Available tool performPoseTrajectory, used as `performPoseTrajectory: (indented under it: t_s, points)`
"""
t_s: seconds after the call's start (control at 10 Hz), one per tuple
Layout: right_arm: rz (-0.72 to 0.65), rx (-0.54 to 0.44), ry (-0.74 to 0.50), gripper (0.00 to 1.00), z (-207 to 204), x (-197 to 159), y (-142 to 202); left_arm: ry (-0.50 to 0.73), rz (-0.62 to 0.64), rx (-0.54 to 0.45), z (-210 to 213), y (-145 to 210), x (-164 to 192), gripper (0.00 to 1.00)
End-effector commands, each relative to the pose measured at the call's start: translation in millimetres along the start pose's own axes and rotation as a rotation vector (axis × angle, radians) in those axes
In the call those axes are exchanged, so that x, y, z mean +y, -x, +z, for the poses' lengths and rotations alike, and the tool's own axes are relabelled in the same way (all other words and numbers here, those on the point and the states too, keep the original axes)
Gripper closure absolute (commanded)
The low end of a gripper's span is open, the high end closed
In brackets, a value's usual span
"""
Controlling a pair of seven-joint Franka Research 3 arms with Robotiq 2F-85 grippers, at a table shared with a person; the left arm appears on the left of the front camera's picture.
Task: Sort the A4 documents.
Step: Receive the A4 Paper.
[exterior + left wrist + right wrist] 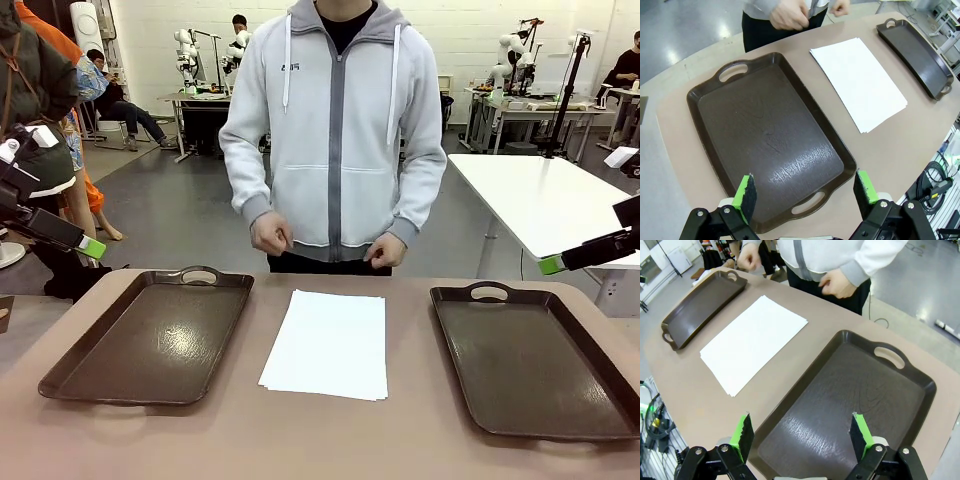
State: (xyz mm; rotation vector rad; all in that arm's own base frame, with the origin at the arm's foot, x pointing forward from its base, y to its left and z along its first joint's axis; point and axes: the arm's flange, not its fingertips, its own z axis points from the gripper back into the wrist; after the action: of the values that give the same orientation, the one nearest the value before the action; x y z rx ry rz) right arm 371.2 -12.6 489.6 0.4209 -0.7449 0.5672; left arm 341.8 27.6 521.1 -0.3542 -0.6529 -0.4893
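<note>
Left wrist view up close: the left jaws are spread wide, green pads [746, 192] hanging above the near handle end of the left tray [765, 125]. Right wrist view, same picture: the right jaws are spread wide over the near end of the right tray [850, 400]. Both dark brown trays lie flat on the counter [300, 440], one at each side, well apart. Between them, mid-counter, there's the documents [328, 343] stack: white sheets lying flat, edges slightly fanned at the near corner, touching neither tray. Farther back, a person [335, 130] in a grey zip hoodie stands at the counter's far edge, one hand [270, 235] and the other hand [386, 250] loosely curled at waist level, clear of the paper.
</note>
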Motion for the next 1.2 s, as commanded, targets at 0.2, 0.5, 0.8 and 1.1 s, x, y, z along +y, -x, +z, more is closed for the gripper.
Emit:
performPoseTrajectory:
  t_s: [0.2,0.5,0.8,1.1]
  points:
    - [-0.005,-0.01,-0.015,0.0,-0.3,-0.3,0.6,0.005,-0.001,-0.001,-0.2,0.7,1.4,0.0]
    - [-0.005,-0.01,-0.015,0.0,-0.3,-0.3,0.6,0.005,-0.001,-0.001,-0.2,0.7,1.4,0.0]
    - [-0.005,-0.01,-0.015,0.0,-0.3,-0.3,0.6,0.005,-0.001,-0.001,-0.2,0.7,1.4,0.0]
    - [-0.005,-0.01,-0.015,0.0,-0.3,-0.3,0.6,0.005,-0.001,-0.001,-0.2,0.7,1.4,0.0]
